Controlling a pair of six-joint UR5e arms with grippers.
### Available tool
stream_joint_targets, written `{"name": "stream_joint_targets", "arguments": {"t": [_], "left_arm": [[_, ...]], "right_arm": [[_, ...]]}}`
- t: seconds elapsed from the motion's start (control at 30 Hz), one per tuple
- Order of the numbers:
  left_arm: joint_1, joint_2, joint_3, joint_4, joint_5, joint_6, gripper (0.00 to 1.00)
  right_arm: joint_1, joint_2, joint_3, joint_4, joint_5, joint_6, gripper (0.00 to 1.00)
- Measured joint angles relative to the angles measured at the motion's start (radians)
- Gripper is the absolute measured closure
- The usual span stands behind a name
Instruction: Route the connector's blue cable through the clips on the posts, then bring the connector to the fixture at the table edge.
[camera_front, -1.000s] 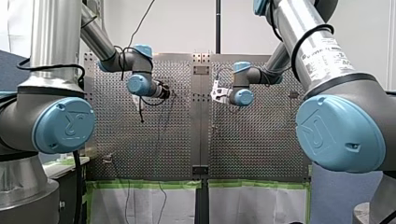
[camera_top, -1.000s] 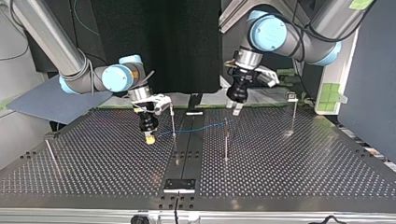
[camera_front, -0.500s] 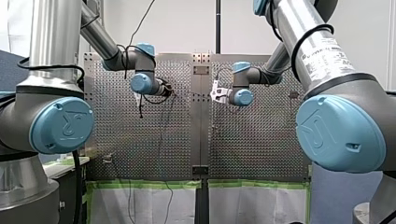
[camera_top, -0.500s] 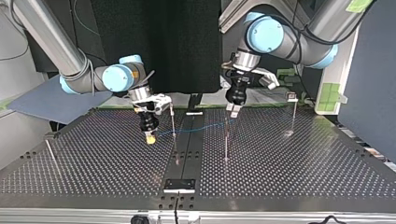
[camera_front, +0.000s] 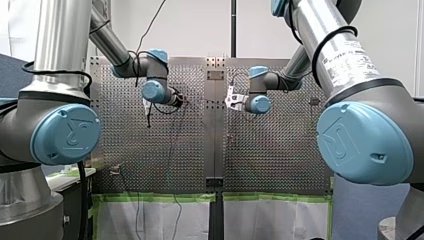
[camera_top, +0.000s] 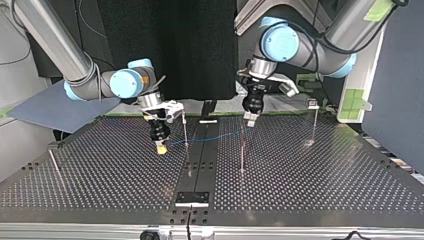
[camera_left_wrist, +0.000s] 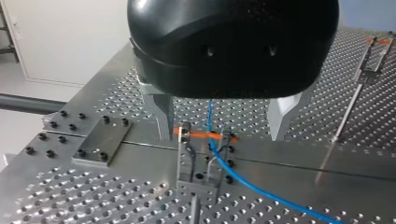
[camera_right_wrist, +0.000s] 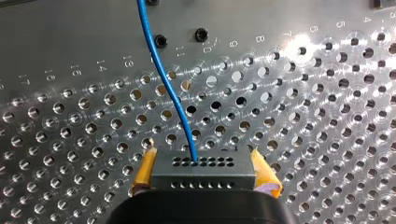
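In the right wrist view my right gripper (camera_right_wrist: 205, 179), with yellow pads, is shut on the dark connector (camera_right_wrist: 203, 169). The blue cable (camera_right_wrist: 166, 84) leaves the connector's front and runs away over the perforated plate. At the top view's left, the same gripper (camera_top: 160, 146) holds the connector low over the table. The blue cable (camera_top: 210, 137) runs from there past a post (camera_top: 185, 127) to the middle post (camera_top: 242, 150). My left gripper (camera_left_wrist: 222, 126) hangs open above that post's clip (camera_left_wrist: 198, 154), through which the cable (camera_left_wrist: 243, 179) passes. It also shows in the top view, my left gripper (camera_top: 250, 119).
More thin posts stand at the top view's right (camera_top: 315, 122) and far left (camera_top: 52, 160). A small fixture plate (camera_top: 192, 198) sits at the near table edge. A second post (camera_left_wrist: 357, 93) stands beside my left gripper.
My left arm has shifted a little, toward the top view's left, bringing its gripper over the middle post. My right arm with the connector has not moved.
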Motion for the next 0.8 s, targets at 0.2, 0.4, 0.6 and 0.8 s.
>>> {"name": "stream_joint_targets", "arguments": {"t": [0.2, 0.4, 0.6, 0.8], "left_arm": [[-0.005, -0.004, 0.000, -0.002, 0.000, 0.003, 0.00], [-0.010, -0.004, 0.000, -0.007, -0.001, 0.003, 0.00], [-0.011, -0.005, 0.000, -0.008, -0.002, 0.003, 0.00], [-0.013, -0.005, 0.000, -0.010, -0.007, 0.004, 0.00]], "right_arm": [[0.000, 0.000, 0.000, -0.001, 0.000, 0.000, 1.00], [0.001, 0.000, 0.000, 0.004, 0.000, 0.000, 1.00], [0.002, 0.001, 0.000, 0.007, -0.001, 0.000, 1.00], [0.004, 0.001, 0.000, 0.012, -0.001, 0.000, 1.00]]}}
